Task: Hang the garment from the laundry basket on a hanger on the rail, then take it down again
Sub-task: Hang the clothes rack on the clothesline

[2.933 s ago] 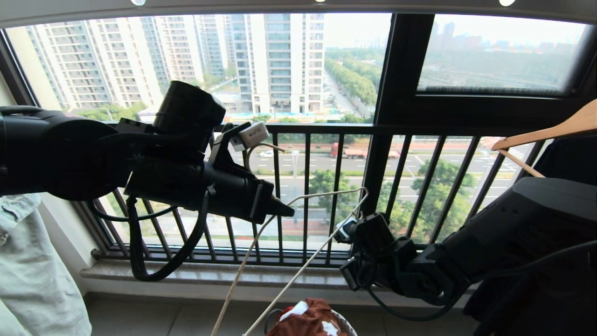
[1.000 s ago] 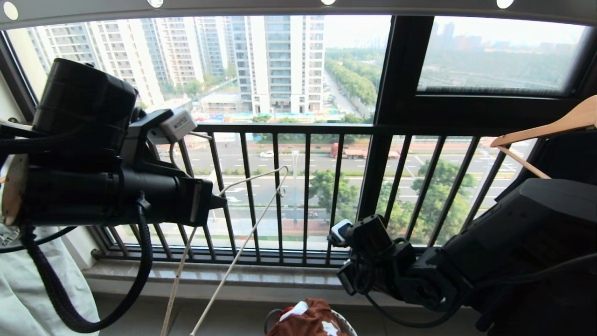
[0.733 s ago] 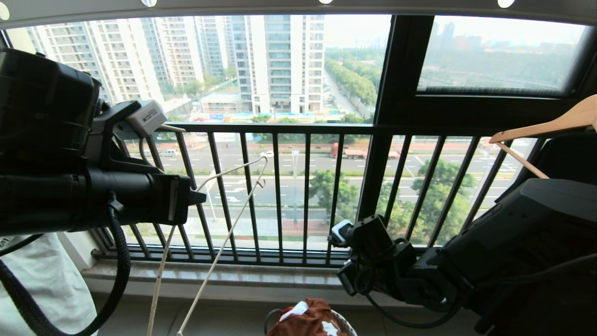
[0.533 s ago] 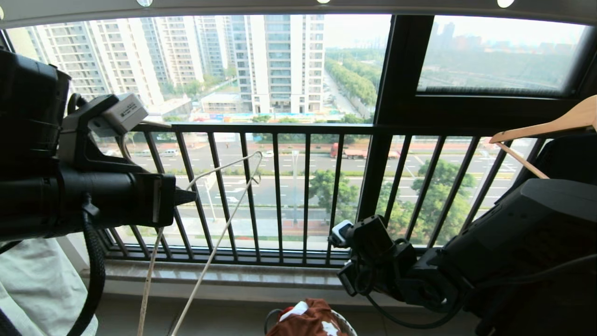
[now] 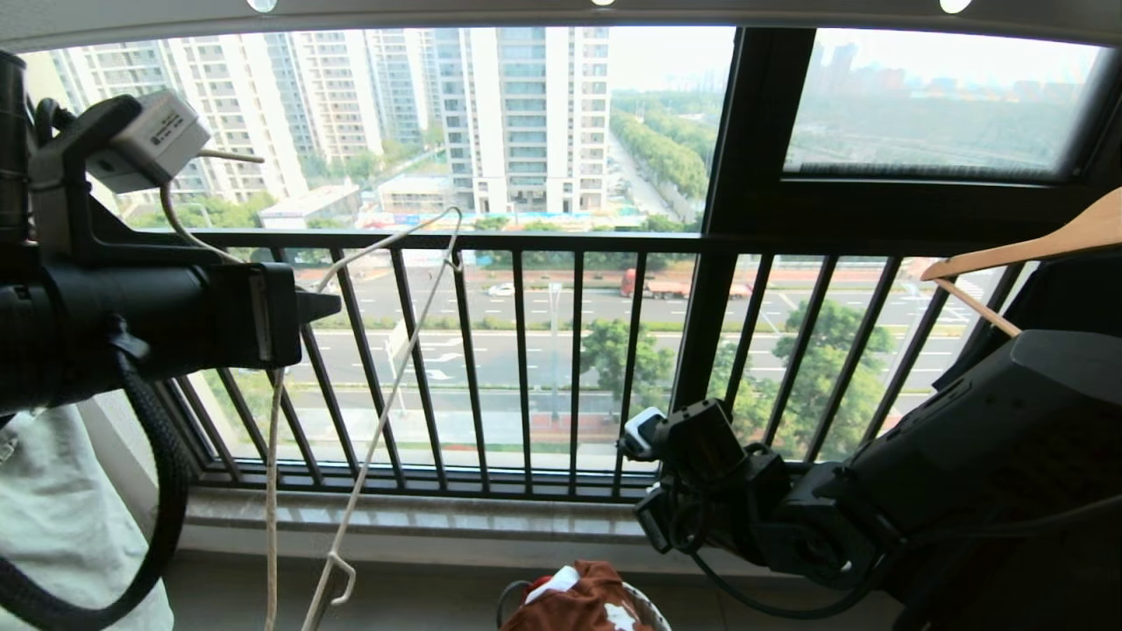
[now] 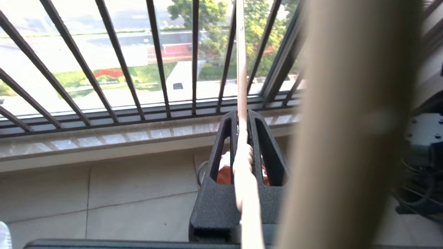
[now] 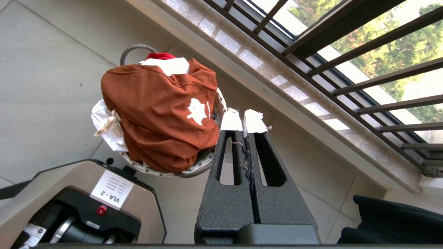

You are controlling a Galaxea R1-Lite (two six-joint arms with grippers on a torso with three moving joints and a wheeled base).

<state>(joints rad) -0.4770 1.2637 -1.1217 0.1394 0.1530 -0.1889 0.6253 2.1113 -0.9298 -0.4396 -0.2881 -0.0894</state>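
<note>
Presently the left gripper (image 6: 242, 138) pinches the hanger (image 5: 386, 386) at far left; the right gripper (image 7: 242, 121) is pressed together, empty, beside the basket (image 7: 193, 169) holding the shorts (image 7: 162, 114). Risk: 1 thin wire may twist or slip, snagging the railing (image 5: 526, 238).

High-rise home balcony, black balustrade (image 5: 570, 350), tiled floor (image 7: 52, 86), laundry basket (image 7: 193, 167), apartment towers (image 5: 517, 114) outside

Our arms are thick matte-black tubes, each with a small white-and-grey camera box (image 5: 149, 140) bracketed at the wrist and a braided black cable (image 5: 149, 526) looping below. Our right gripper (image 7: 242, 121) has slotted black fingers with white-taped tips, and our beige base (image 7: 69, 193) bears a white "VLA-2" label (image 7: 111, 188) and a red button (image 7: 101, 210).
</note>
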